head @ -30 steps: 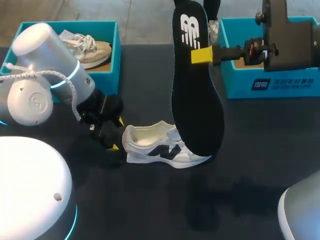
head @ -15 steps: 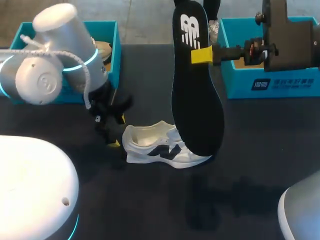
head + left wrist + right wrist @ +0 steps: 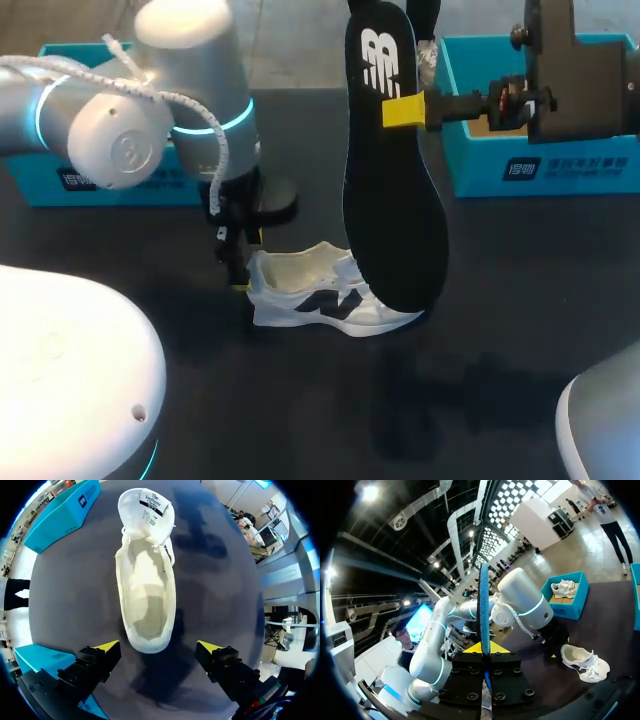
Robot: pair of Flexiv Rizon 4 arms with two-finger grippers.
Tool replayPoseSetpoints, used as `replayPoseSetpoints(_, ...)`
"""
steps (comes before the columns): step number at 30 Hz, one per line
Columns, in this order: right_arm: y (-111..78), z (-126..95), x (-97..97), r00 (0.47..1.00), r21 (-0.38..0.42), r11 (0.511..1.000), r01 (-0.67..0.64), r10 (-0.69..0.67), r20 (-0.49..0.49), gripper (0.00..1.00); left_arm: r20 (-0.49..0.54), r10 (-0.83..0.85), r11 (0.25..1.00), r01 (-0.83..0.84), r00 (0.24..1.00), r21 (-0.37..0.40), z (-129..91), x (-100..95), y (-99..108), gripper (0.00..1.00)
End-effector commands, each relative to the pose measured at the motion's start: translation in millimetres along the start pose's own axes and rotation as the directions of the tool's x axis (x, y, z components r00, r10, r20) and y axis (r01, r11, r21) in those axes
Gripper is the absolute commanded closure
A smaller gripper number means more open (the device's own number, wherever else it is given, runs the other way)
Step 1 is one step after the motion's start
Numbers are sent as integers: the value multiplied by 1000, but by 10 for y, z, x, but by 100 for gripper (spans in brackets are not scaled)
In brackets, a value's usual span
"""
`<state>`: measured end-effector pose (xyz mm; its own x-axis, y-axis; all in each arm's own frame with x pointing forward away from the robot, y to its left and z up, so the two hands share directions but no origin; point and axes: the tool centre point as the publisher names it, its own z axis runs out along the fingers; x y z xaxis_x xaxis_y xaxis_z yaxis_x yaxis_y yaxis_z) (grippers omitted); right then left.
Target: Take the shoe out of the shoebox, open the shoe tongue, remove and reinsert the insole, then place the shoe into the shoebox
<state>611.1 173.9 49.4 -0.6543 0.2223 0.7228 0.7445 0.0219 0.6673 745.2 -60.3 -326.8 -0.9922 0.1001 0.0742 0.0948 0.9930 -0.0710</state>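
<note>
Found the white shoe [image 3: 320, 292] standing on its sole near the middle of the dark table [image 3: 300, 410], heel to the left, toe to the right, outside both boxes. Saw its tongue folded forward toward the toe and the pale inside laid open in the left wrist view.

Noted the left hand [image 3: 245, 262] at the heel, spread wide and gripping nothing. Through its own camera, placed 1 of its 2 yellow fingertips [image 3: 107, 645] on either side of the heel, each clear of the shoe by a gap.

Caught the right hand [image 3: 403, 110] raised to the right of the shoe, clamped on the long edge of the black insole [image 3: 392, 180]. Saw the insole hanging upright, logo end up, lower end in front of the shoe's toe in the head view.

Spotted the left shoebox [image 3: 35, 180] at the far left behind the left arm, with a 2nd shoe [image 3: 565, 586] inside it in the right wrist view. Placed the right shoebox [image 3: 480, 170] at the far right.
</note>
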Motion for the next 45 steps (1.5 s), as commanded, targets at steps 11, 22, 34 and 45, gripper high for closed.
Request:
replayPoseSetpoints(11,10,24,-4,1000,1,1000,-1,1,-1,100,35,11,997,-8,999,-75,-30,41,-64,0)
replayPoseSetpoints(22,10,24,-4,1000,1,1000,-1,1,-1,100,35,11,997,-8,999,-75,-30,41,-64,0)
replayPoseSetpoints(34,10,24,-4,1000,1,1000,-1,1,-1,100,35,11,997,-8,999,-75,-30,41,-64,0)
replayPoseSetpoints(45,10,24,-4,1000,1,1000,-1,1,-1,100,35,11,997,-8,999,-75,-30,41,-64,0)
